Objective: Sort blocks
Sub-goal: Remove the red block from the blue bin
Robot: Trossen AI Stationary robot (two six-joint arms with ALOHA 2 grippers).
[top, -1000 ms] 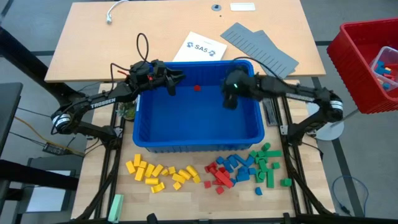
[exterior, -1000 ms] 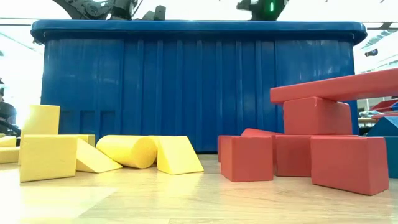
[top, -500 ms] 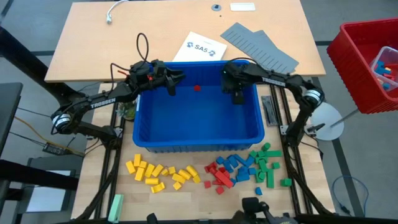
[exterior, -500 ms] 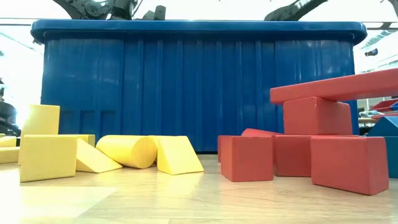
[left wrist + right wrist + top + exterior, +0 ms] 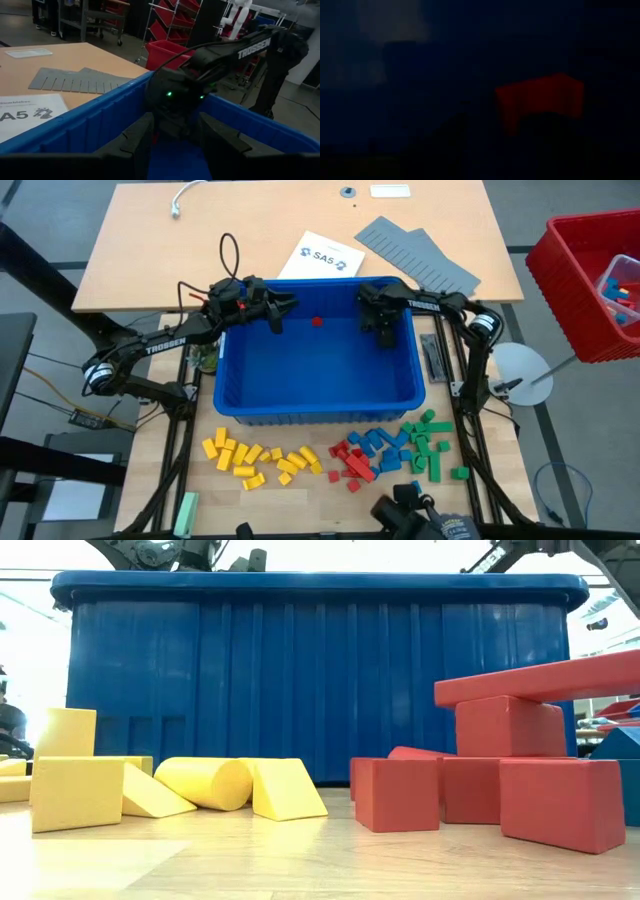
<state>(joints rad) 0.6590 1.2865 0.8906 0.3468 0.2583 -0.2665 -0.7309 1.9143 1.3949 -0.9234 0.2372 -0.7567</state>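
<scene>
A blue bin (image 5: pixel 320 412) stands mid-table and holds one red block (image 5: pixel 317 321) on its floor near the far wall. The same red block shows in the right wrist view (image 5: pixel 540 100). My left gripper (image 5: pixel 278 318) is open and empty over the bin's far left corner. My right gripper (image 5: pixel 385 332) hangs inside the bin's far right part, to the right of the red block. It also shows in the left wrist view (image 5: pixel 172 102). Yellow blocks (image 5: pixel 260 460), red blocks (image 5: pixel 350 463), blue blocks (image 5: pixel 385 443) and green blocks (image 5: pixel 430 450) lie in groups in front of the bin.
Grey ridged panels (image 5: pixel 415 255) and a white sheet (image 5: pixel 322 256) lie behind the bin. A red crate (image 5: pixel 590 280) stands off the table's right. A pale green bar (image 5: pixel 186 513) lies at the near left. A dark object (image 5: pixel 420 515) shows at the near edge.
My right arm has swung toward the table's far edge and now lies along the bin's far right rim. Its gripper has gone down into the bin and shifted a little to the right. A dark object has come into view at the near edge.
</scene>
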